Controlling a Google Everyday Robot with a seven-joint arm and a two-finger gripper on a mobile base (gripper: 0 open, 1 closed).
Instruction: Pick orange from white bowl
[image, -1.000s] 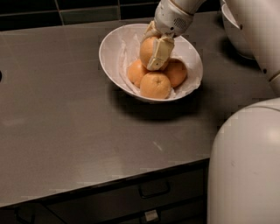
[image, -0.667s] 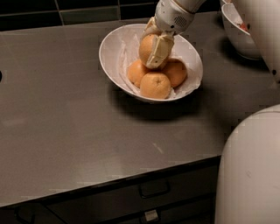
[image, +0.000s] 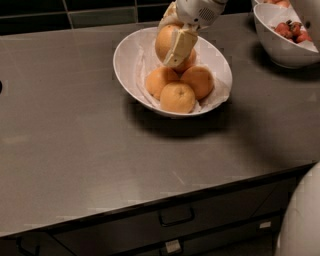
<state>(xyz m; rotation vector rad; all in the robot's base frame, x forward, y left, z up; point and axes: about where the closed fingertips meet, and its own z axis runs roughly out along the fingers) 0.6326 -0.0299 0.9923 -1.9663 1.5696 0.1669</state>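
Materials and finish noted.
Glossy glazed white bowl (image: 126, 56); crinkled matt paper lining (image: 216, 94). Dull, dimpled orange (image: 163, 39) clamped in smooth cream gripper (image: 171, 47) above the bowl. Matt grey countertop (image: 75, 140), smooth.

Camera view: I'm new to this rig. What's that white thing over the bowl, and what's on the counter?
One camera looks down on a grey counter. The white thing is the robot's arm; its two-finger gripper, at the top, is shut on the orange, holding it over the white bowl. Four other oranges lie in the bowl's paper lining. A second bowl with red fruit stands top right. The white curve bottom right is the robot's body.
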